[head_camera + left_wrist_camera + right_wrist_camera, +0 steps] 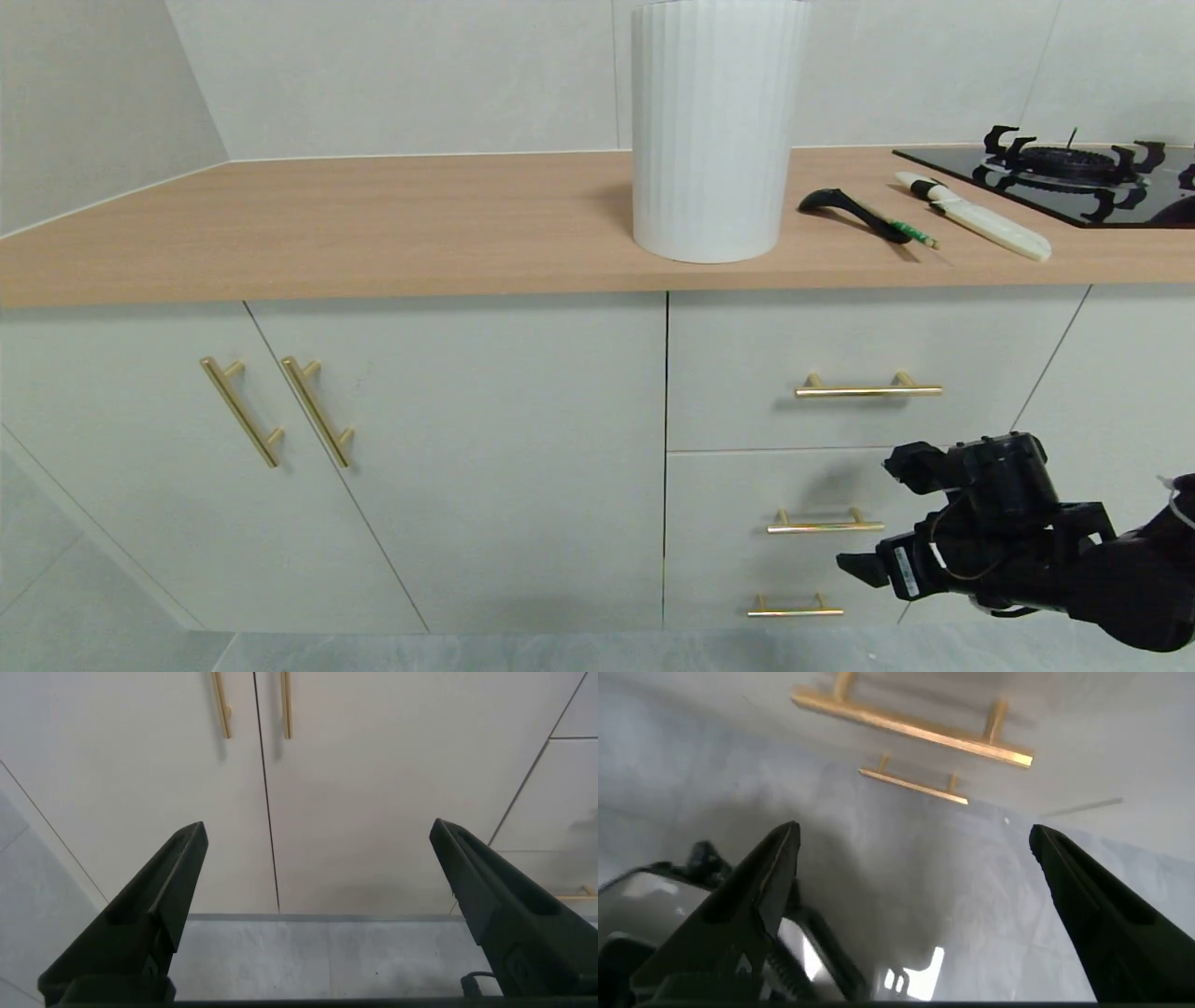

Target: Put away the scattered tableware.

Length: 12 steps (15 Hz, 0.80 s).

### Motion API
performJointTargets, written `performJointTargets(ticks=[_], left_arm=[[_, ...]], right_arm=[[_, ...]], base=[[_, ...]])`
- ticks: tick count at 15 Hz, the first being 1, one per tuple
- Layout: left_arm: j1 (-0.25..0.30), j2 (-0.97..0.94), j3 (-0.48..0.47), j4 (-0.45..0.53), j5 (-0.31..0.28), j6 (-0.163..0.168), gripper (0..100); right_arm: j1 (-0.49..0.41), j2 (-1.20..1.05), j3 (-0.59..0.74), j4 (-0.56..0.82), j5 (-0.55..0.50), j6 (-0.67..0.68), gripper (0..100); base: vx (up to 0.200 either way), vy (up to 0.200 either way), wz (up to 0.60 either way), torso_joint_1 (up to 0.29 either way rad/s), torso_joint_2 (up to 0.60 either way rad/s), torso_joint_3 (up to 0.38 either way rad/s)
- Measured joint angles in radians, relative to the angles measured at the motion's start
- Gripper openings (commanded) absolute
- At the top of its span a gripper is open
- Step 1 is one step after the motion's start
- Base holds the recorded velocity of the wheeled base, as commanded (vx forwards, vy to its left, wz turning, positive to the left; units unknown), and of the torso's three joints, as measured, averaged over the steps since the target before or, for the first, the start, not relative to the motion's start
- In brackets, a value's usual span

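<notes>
Two utensils lie on the wooden countertop (373, 224): a black spoon with a green-tipped handle (864, 217) and a long white utensil with a black band (980, 220), both to the right of a tall white ribbed container (711, 131). Well below the counter, my right gripper (873, 513) hangs open and holds nothing, in front of the lower drawers. In its own wrist view this right gripper (915, 835) points toward two gold drawer handles (915, 730) and the floor. My left gripper (318, 835) is open with nothing between its fingers, facing the cabinet doors (374, 793) near the floor.
A black gas hob (1064, 173) sits at the counter's far right. Under the counter are two cabinet doors with gold handles (280, 411) on the left. A stack of three drawers (868, 390) is on the right. Grey floor tiles (318, 961) lie below.
</notes>
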Motion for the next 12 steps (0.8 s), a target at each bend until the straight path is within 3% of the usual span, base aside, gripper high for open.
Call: performJointTargets(ticks=[9, 12], left_arm=[[0.000, 0.000, 0.000, 0.000, 0.000, 0.000, 100], [0.000, 0.000, 0.000, 0.000, 0.000, 0.000, 100]], right_arm=[[0.014, 0.214, 0.001, -0.378, -0.127, 0.109, 100], [0.028, 0.266, -0.001, -0.438, -0.154, 0.111, 100]], base=[[0.000, 0.000, 0.00, 0.000, 0.00, 0.000], [0.000, 0.000, 0.00, 0.000, 0.00, 0.000]])
